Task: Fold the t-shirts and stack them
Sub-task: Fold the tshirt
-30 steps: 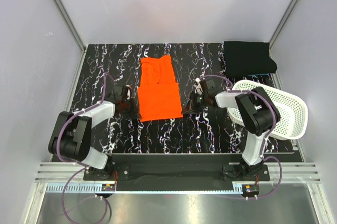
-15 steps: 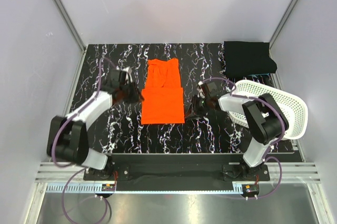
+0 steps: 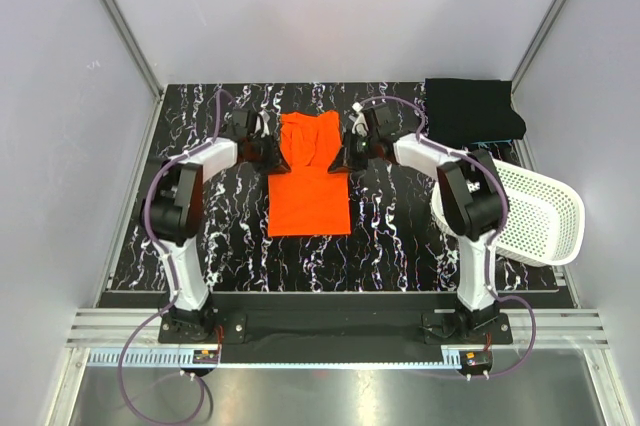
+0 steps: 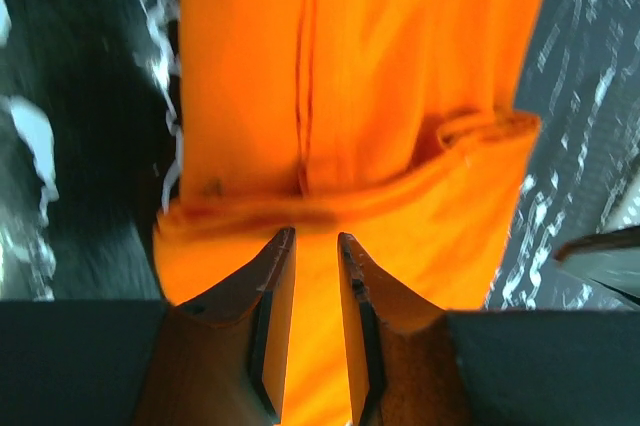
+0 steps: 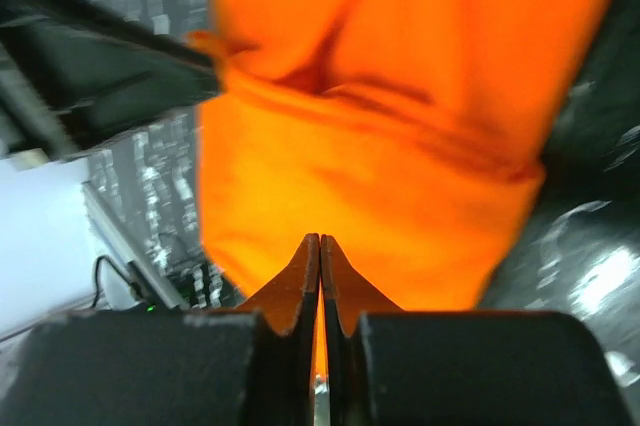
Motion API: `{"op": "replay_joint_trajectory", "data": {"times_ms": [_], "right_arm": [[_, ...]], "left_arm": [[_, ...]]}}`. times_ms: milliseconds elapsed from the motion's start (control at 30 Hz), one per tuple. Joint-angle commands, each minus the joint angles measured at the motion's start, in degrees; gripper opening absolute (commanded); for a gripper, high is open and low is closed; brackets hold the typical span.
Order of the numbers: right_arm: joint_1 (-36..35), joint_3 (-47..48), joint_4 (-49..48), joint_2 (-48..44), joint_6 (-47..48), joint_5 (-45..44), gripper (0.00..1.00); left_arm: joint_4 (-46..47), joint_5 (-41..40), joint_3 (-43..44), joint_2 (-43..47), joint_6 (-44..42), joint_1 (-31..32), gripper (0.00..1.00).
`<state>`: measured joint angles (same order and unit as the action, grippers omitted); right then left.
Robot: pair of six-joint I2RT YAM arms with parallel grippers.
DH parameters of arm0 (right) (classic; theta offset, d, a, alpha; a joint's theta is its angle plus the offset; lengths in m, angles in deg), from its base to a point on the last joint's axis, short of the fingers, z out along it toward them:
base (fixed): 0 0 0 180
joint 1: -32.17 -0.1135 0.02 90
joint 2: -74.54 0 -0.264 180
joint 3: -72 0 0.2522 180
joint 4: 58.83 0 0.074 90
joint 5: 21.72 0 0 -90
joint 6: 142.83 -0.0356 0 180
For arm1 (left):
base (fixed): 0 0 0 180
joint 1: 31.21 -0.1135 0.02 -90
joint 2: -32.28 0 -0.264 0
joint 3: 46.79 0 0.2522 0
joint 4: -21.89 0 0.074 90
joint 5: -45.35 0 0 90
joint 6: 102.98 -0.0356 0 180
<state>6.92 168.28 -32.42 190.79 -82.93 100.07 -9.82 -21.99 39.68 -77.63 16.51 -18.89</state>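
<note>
left hand [image 3: 266,151]: released, jaws a narrow slit apart, tips low at the left edge of the orange shirt [image 3: 310,196], just at the rolled rim of a fold; orange cloth shows through the slit. right hand [image 3: 350,154]: clenched, jaws pressed tip to tip at the shirt's right edge; whether any cloth is caught between them cannot be told. the two hands face each other across the shirt, level with the line where its narrow far part meets the wider near part. orange shirt: flat on the middle of the tabletop [image 3: 200,246], partly folded, the near part a neat rectangle, the far part narrower and creased. black shirt [image 3: 472,111]: folded, at the far right corner of the tabletop, well apart from the orange one. basket [image 3: 540,216]: white, perforated, tilted, at the right side of the tabletop, beside the right arm.
</note>
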Motion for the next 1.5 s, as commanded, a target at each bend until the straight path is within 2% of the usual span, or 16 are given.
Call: {"op": "replay_joint_trajectory", "data": {"times_ms": [0,200,300,367,433,467,567,600,767,833,867,933,1033,1200,1333,1467], "right_arm": [[2.8,4.0,1.6,6.3,2.8,2.8,0.06],[5.6,5.5,2.3,13.6,5.5,1.5,0.04],[5.8,6.4,3.3,13.0,5.8,0.8,0.04],[5.8,7.1,4.9,11.3,6.0,0.4,0.05],[5.8,8.5,7.6,8.9,5.8,-0.4,0.08],[5.8,9.6,8.6,8.0,5.2,-0.8,0.15],[5.8,9.6,12.1,3.2,1.2,-3.7,0.23],[5.7,7.5,12.8,1.5,-0.3,-6.4,0.32],[5.6,-8.6,12.9,-12.8,-9.4,-11.3,0.38],[4.7,-14.6,10.9,-19.2,-13.3,-12.8,0.46],[3.1,-20.3,9.6,-21.4,-14.0,-12.8,0.46],[1.5,-25.2,8.0,-26.7,-17.2,-16.4,0.46],[-1.5,-32.9,3.4,-30.6,-22.0,-17.3,0.47],[-7.9,-40.2,-3.5,-33.2,-28.2,-21.9,0.48],[-9.2,-44.0,-10.5,-32.9,-32.4,-24.3,0.5],[-9.2,-47.4,-15.3,-31.9,-34.2,-25.8,0.5]], "left_arm": [[-0.1,-1.9,5.0,-2.8,-1.1,-0.3,0.28],[-0.7,-4.5,5.7,-6.9,-1.2,-0.5,0.29],[-1.3,-4.9,7.9,-7.0,-1.7,-0.7,0.31],[-5.2,-4.1,10.9,-6.9,-2.5,-0.7,0.31],[-8.8,-3.3,14.8,-4.6,-3.8,-0.7,0.31],[-9.6,-2.6,15.7,-3.3,-4.7,-0.7,0.33],[-11.8,-2.1,15.4,4.5,-6.3,-0.7,0.37],[-12.2,-2.3,12.8,6.8,-7.2,-0.6,0.38],[-11.5,-1.5,-1.0,21.4,-6.6,0.1,0.38],[-10.1,-0.9,-8.8,26.4,-6.4,1.9,0.38],[-9.6,-0.9,-11.3,28.0,-5.9,2.5,0.38],[-7.2,-0.2,-19.2,32.7,-4.5,3.7,0.38],[-1.0,1.1,-29.6,39.2,0.5,3.9,0.4],[6.3,0.0,-40.8,44.1,7.3,5.2,0.49],[13.3,-1.6,-46.9,44.7,11.5,5.8,0.52],[15.9,-4.7,-50.1,43.6,12.8,5.8,0.53]]}}
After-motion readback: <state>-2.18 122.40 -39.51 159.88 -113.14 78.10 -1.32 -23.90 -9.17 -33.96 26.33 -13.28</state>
